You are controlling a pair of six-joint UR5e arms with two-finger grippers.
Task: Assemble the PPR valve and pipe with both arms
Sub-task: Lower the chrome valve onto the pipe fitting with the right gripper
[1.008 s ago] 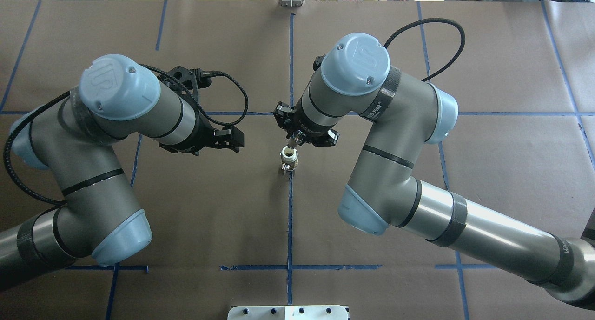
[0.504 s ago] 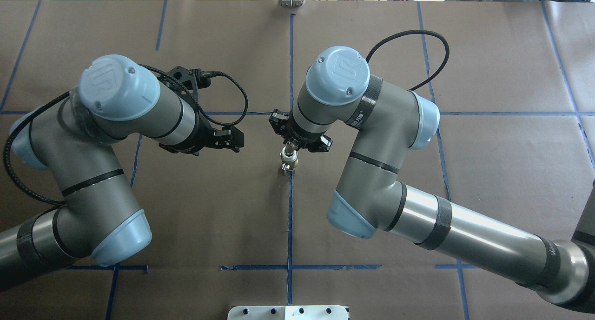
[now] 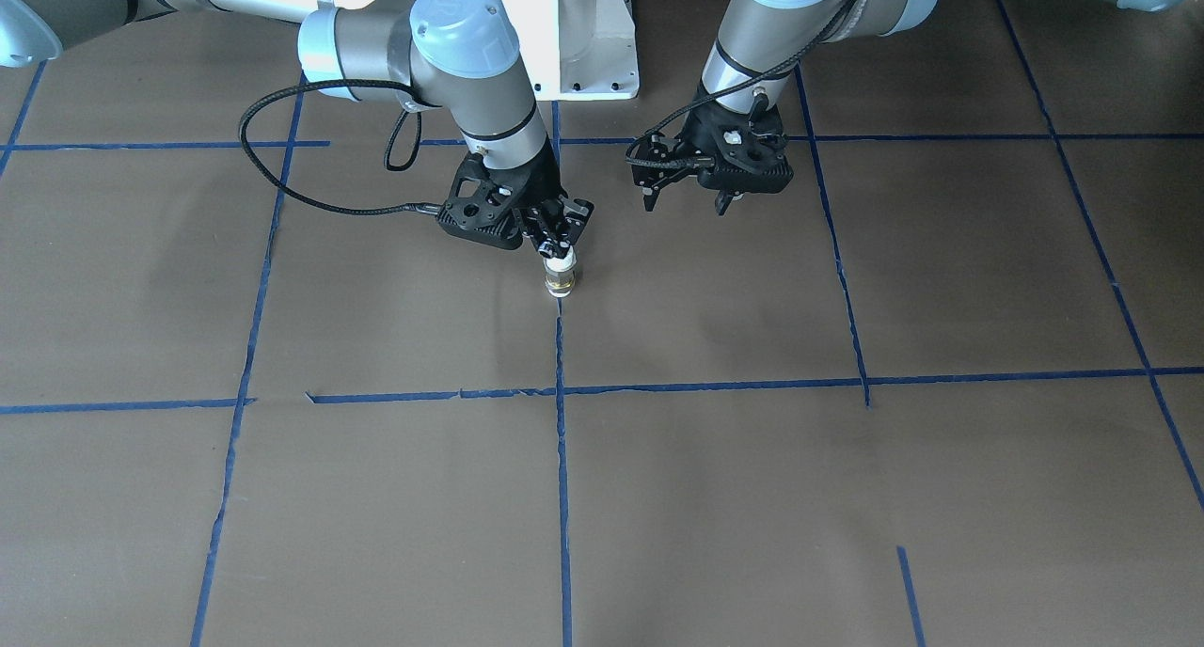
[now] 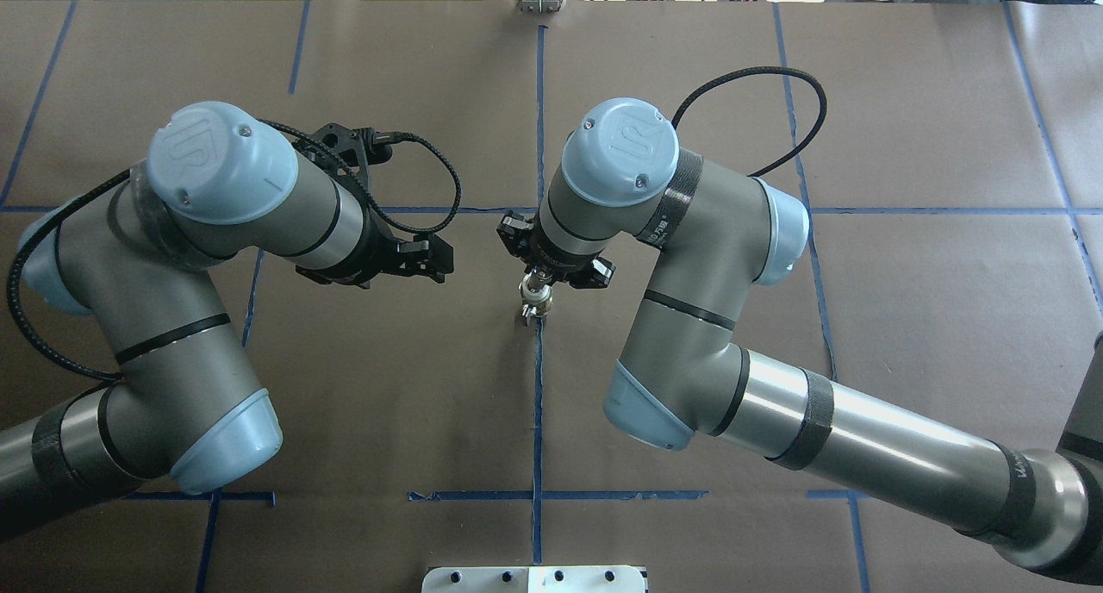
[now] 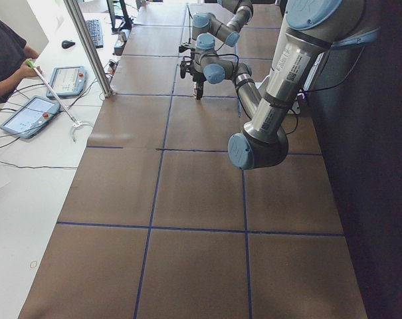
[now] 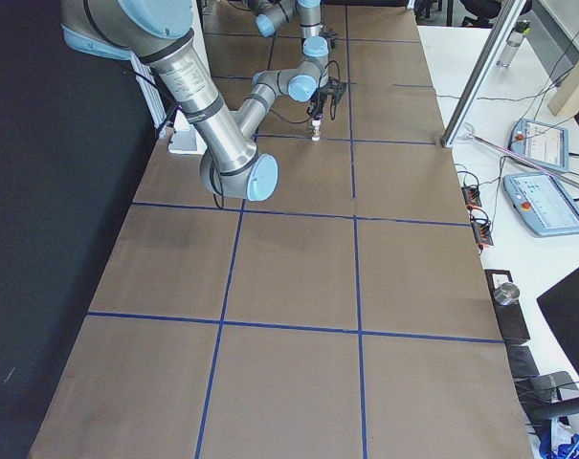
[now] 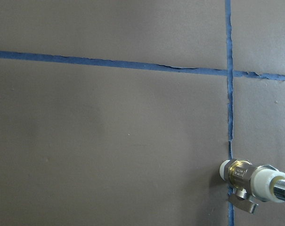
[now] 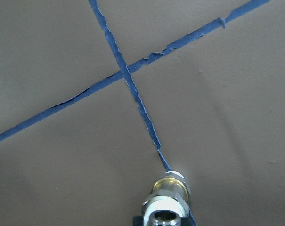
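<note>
**Right gripper [image 3: 562,250] at the upright valve [image 3: 561,280] at mid-table; left gripper [image 3: 685,205] open and empty.**

The valve stands on end on the table [image 3: 847,497], with its lower white end on the blue tape line [image 3: 562,459] that runs from near to far through the middle. Its brass body [image 7: 239,173] lies between two white collars, and a small metal handle [image 7: 243,200] juts from one side. The right gripper points down from above, its jaws drawn in narrowly around a small metal piece at the top end of the valve. Whether the piece is seated in that end cannot be told. The left gripper hangs above the table, near the valve on its left and apart from it, with its fingers [image 3: 648,201] spread wide and nothing between them. Blue tape lines divide the brown table cover into squares.
</note>
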